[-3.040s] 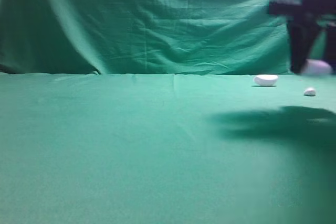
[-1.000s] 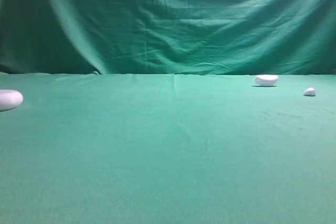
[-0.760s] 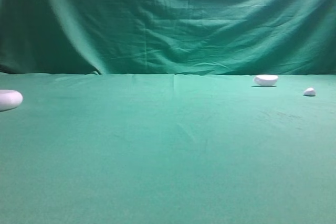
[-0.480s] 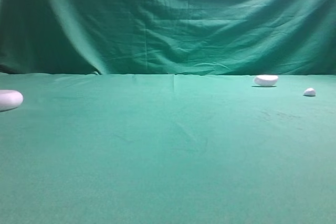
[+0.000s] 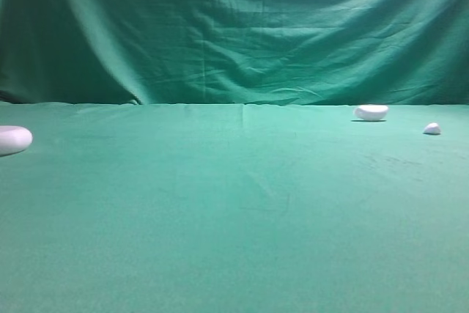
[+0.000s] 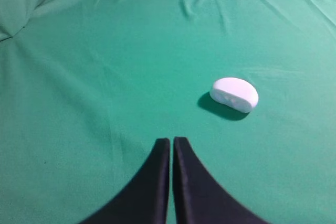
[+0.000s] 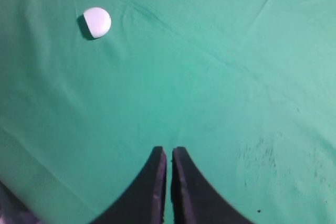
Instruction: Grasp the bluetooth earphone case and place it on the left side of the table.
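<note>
Green cloth table (image 5: 234, 210), three white things counted, one bluetooth earphone case (image 6: 234, 94) lying free just ahead-right of the clenched, empty left gripper (image 6: 171, 141), one bowl-shaped piece (image 5: 371, 112), one pebble-like piece (image 7: 97, 22) ahead-left of the clenched, empty right gripper (image 7: 169, 151).

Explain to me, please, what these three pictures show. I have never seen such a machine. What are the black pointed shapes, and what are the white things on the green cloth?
This is a robot with two arms. One camera looks across the table from the front; each arm also carries a small camera by its gripper. The black pointed shapes are grippers seen from those cameras: the left gripper and the right gripper. Both are shut and hold nothing.

Three white things lie on the green cloth. The earphone case rests at the far left edge of the front view. A half-round piece and a tiny pebble-like piece lie on the right. The left arm's camera sees the earphone case; the right arm's camera shows a small round white thing, probably the pebble-like piece.
</note>
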